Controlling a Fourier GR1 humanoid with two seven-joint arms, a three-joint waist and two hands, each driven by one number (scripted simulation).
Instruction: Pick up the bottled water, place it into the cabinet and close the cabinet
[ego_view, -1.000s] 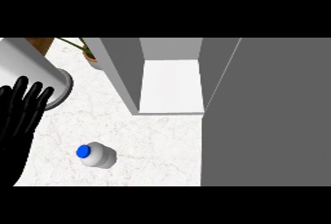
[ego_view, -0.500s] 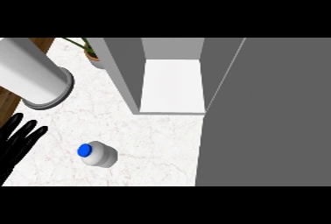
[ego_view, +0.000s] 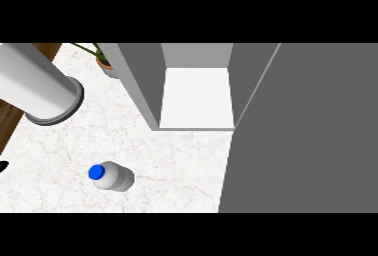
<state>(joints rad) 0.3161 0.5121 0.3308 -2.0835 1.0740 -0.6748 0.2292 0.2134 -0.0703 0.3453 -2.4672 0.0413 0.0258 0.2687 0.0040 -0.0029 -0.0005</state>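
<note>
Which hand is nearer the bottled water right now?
Left. Only a sliver of the left hand shows at the view's left edge, left of the bottled water; the right hand is not in view.

One head cam, steeply down on counter (ego_view: 177, 160) w/ cabinet (ego_view: 196, 95)

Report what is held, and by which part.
Nothing visibly held: the bottled water stands untouched on the counter; only a sliver of the left hand shows.

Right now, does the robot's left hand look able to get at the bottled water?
Probably yes: the left hand barely shows at the left edge, and only bare counter lies between it and the bottled water.
</note>
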